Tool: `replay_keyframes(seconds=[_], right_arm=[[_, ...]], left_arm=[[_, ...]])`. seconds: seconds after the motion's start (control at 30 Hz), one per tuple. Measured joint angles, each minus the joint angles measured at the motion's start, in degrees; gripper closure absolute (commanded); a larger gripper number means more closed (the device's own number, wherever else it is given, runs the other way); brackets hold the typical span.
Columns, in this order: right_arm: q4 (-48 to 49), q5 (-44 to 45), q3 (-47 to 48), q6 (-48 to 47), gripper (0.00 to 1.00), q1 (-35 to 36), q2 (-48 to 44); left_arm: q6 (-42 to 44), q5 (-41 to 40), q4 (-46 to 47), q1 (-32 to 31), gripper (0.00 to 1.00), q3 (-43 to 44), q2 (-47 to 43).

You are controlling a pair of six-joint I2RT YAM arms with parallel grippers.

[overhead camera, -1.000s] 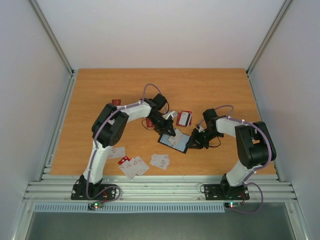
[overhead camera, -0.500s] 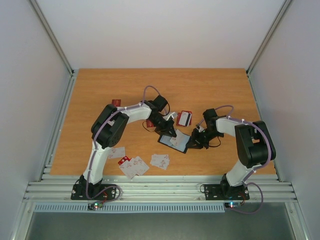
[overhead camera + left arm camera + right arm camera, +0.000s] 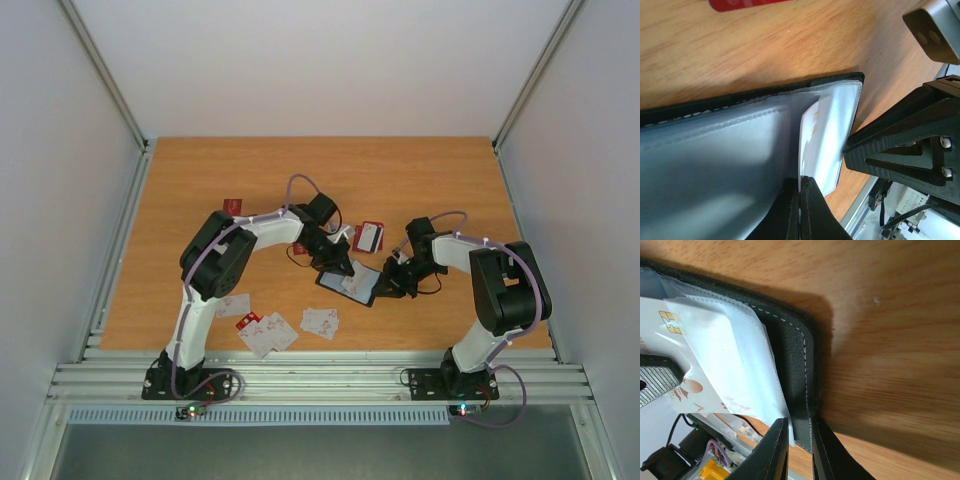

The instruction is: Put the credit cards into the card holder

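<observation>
The card holder [image 3: 352, 284] lies open in the middle of the table, black outside with a pale bluish-grey plastic inside [image 3: 715, 150]. My left gripper [image 3: 801, 186] is shut on the edge of a white credit card [image 3: 811, 131], which stands partly inside a clear sleeve of the holder. My right gripper [image 3: 800, 437] is part open around the holder's black cover [image 3: 796, 357] and sleeve edge at its right end. The same card [image 3: 670, 322] shows in the right wrist view. Both grippers meet over the holder, the left gripper [image 3: 342, 266] and the right gripper [image 3: 386, 285].
Loose credit cards lie around: a red and white pair [image 3: 369, 237] behind the holder, a red one [image 3: 233, 204] at the far left, and white ones [image 3: 233, 305], [image 3: 266, 332], [image 3: 320, 321] near the front edge. A red card [image 3: 745, 4] lies just beyond the holder.
The left wrist has shifted slightly toward the holder with the card in its fingers. The right arm and the holder have stayed in place.
</observation>
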Motion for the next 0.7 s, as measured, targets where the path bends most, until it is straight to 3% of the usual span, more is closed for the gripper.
replay_keyframes(seconds=[0.5, 0.7], right_arm=[[1.9, -1.29, -0.81, 2.38, 0.85, -0.2, 0.0], [3.5, -1.81, -1.33, 3.19, 0.85, -0.17, 0.0]], left_arm=[[-1.66, -3.19, -1.2, -1.64, 0.9, 0.17, -0.11], [-2.14, -4.33, -3.15, -1.99, 0.83, 0.66, -0.11]])
